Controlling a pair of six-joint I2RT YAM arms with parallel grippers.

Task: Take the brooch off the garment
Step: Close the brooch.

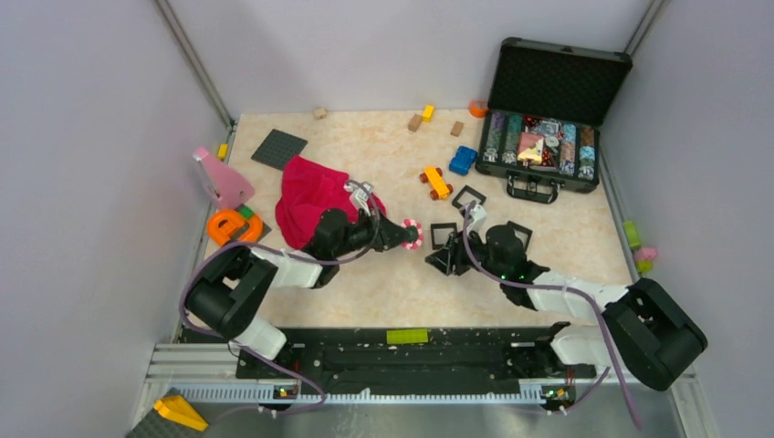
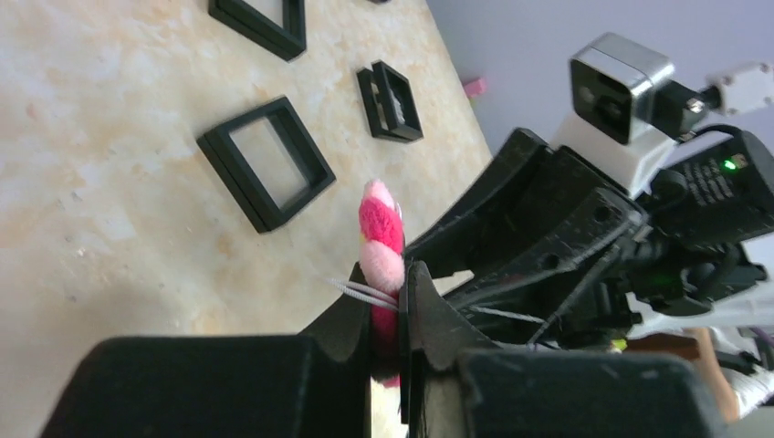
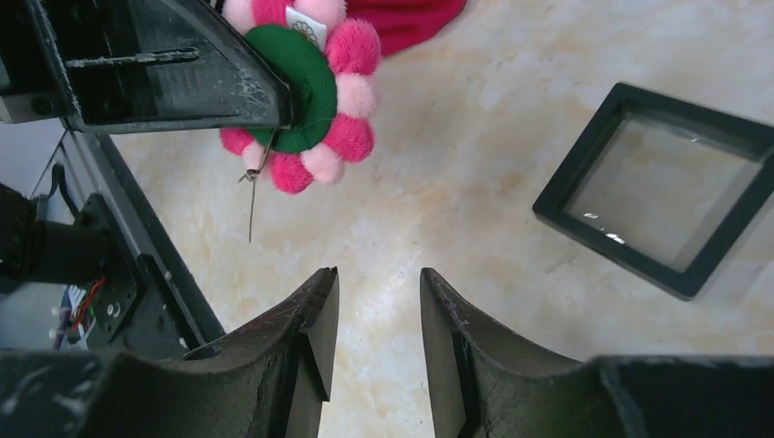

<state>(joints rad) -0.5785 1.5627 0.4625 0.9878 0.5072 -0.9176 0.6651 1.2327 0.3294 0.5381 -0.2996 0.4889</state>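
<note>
Our left gripper (image 2: 391, 290) is pinched almost shut on the brooch (image 2: 381, 233), held above the table's (image 1: 365, 301) middle, clear of the garment (image 1: 310, 196) near the left edge. Our right gripper (image 3: 379, 283) gapes partway, empty. We should lower it gently onto bare table

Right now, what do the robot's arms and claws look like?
Both arms, the left arm and the right arm, are built from chunky black joints and smooth white links. Thin purple-grey cables loop along them. The left claw and the right claw each have two black wedge-shaped fingers with scuffed edges. A tiny green light glows near the right wrist.
</note>
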